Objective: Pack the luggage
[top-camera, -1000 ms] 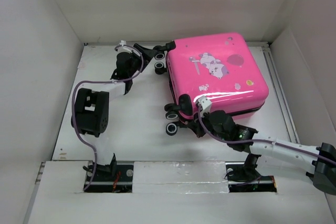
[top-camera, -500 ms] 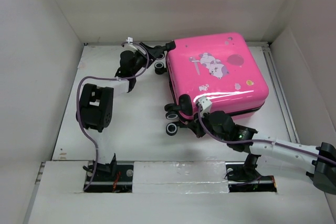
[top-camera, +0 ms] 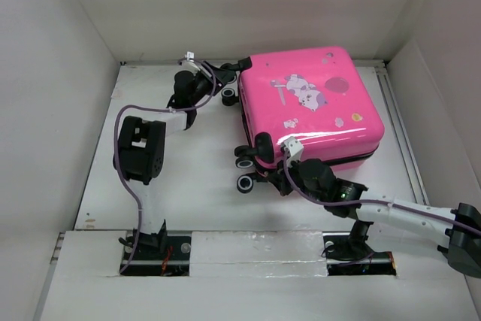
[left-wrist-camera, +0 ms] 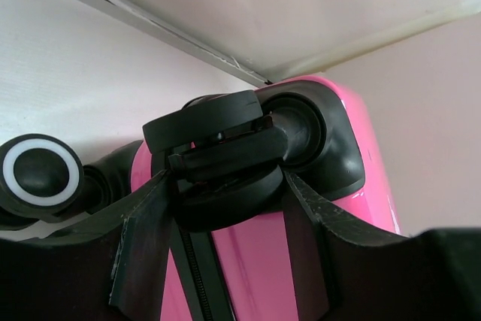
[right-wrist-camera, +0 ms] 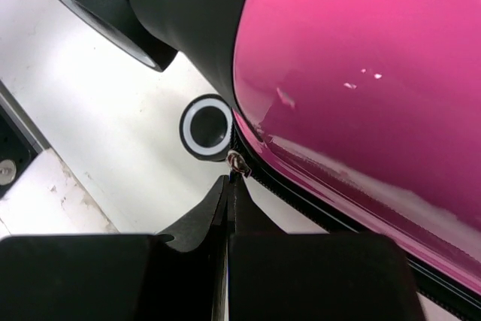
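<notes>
The hot-pink luggage (top-camera: 312, 107) lies flat and closed at the back right of the table, sticker side up, black wheels toward the left. My left gripper (top-camera: 224, 80) is at its far-left corner. In the left wrist view its fingers (left-wrist-camera: 143, 246) press on both sides of a black twin wheel (left-wrist-camera: 225, 186) below the pink shell (left-wrist-camera: 255, 268). My right gripper (top-camera: 284, 172) sits at the near-left corner. In the right wrist view that gripper (right-wrist-camera: 229, 180) is shut, with the small metal zipper pull (right-wrist-camera: 237, 163) caught at its tips on the black zip line.
White walls enclose the table on three sides. A raised rail (top-camera: 394, 122) runs along the right edge beside the luggage. Two white-ringed wheels (top-camera: 244, 184) stick out from the luggage's near-left corner. Bare table surface (top-camera: 188, 178) lies left of the luggage.
My left gripper has moved right to the luggage's far-left wheel and its jaws have narrowed around it. The right arm and the luggage have stayed put.
</notes>
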Motion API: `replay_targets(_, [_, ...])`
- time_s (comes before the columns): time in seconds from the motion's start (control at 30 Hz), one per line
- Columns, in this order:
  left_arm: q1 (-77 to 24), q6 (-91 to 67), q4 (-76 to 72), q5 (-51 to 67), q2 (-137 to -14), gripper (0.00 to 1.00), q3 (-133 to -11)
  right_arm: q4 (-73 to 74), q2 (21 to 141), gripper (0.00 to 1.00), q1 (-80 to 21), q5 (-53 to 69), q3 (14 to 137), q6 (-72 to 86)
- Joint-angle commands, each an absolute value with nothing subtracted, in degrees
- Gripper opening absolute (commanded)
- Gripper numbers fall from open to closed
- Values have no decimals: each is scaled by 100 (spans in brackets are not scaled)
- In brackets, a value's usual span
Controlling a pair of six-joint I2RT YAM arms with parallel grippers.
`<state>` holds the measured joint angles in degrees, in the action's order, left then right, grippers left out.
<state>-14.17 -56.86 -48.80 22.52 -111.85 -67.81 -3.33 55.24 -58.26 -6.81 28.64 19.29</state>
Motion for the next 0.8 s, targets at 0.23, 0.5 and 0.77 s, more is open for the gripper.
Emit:
replay_targets(0.23, [-1213, -5695, -5894, 1820, -10268, 0, -5927, -1406, 5168, 0, -5477, 78, 2962, 2022])
replay_targets(0.5, [-1396, -5616, -6828, 1205, -8246, 0, -2886, -1406, 5834, 0, -3948, 1387, 3892, 1512])
replay_targets(0.77, [-1862, -5380, -5646, 584, -5472, 0, -1336, -880, 6258, 0, -2716, 2329, 5133, 1257])
